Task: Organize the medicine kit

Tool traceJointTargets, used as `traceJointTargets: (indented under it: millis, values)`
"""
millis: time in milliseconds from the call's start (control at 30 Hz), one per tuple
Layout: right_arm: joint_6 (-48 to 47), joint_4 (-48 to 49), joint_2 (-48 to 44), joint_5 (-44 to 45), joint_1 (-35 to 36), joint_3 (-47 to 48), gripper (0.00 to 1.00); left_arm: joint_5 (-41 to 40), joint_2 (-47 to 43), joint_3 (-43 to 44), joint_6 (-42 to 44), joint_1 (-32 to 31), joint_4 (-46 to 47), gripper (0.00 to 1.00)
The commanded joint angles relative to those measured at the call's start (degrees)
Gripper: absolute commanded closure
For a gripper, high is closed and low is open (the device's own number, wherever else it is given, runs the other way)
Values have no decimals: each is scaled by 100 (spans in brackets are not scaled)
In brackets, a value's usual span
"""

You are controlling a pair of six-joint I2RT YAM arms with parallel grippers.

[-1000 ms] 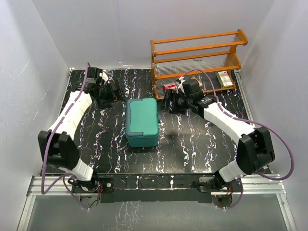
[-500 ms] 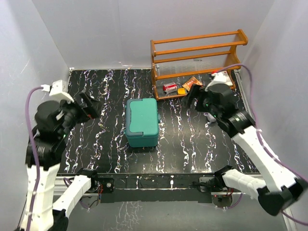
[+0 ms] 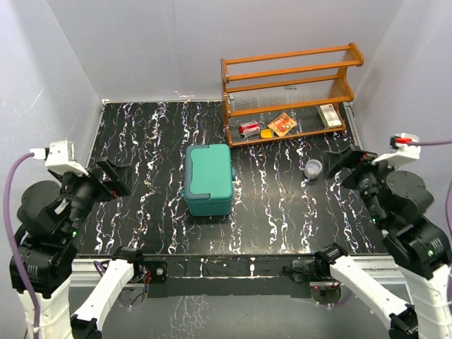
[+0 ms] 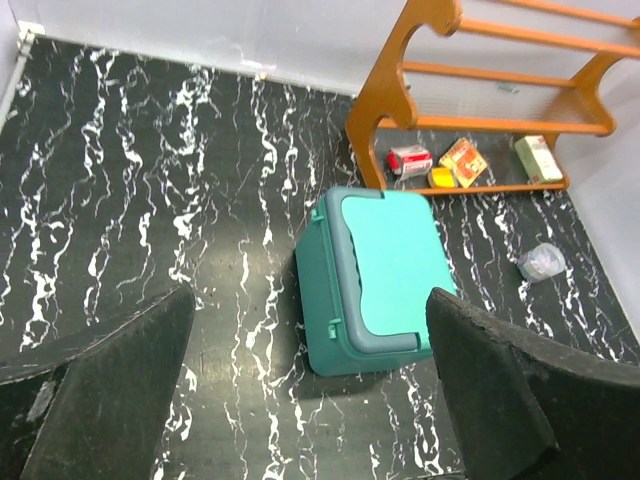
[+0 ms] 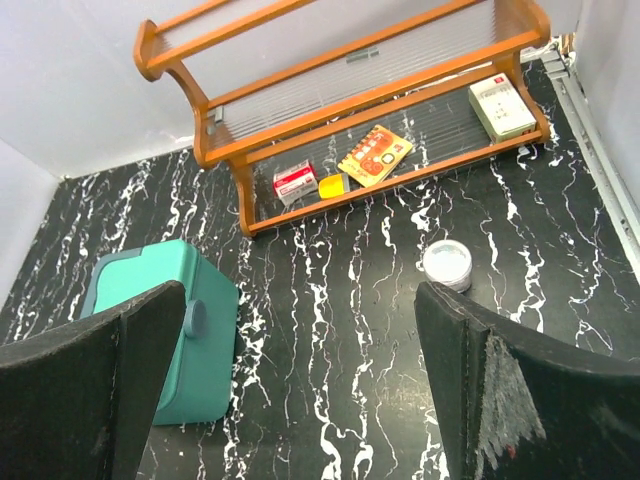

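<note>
The medicine kit (image 3: 208, 180) is a teal box with its lid shut, standing in the middle of the black marbled table. It also shows in the left wrist view (image 4: 385, 275) and the right wrist view (image 5: 160, 335). My left gripper (image 3: 111, 178) is open and empty, raised high at the left side, well away from the kit; its view looks down on the table (image 4: 310, 400). My right gripper (image 3: 344, 167) is open and empty, raised high at the right side (image 5: 300, 400).
An orange wooden rack (image 3: 289, 85) stands at the back right. Its bottom shelf holds a red-white box (image 3: 247, 128), a yellow item (image 3: 266, 133), an orange packet (image 3: 282, 123) and a white-green box (image 3: 327, 114). A small white-lidded jar (image 3: 313, 168) stands right of the kit.
Both arms have pulled back from beside the kit and the rack out to the sides and risen high. The kit has not moved.
</note>
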Motion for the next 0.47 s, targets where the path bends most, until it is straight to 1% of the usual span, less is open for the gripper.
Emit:
traceJointTargets:
  millis: [0, 133, 433]
  values:
    - [-133, -366, -310, 154, -7, 348, 2, -44, -78, 445, 122, -15, -91, 1]
    - [-140, -434, -405, 78, -11, 426, 2, -51, -136, 450, 148, -17, -64, 1]
    - [-110, -328, -393, 99, -15, 294, 2, 1, -260, 255, 116, -4, -66, 1]
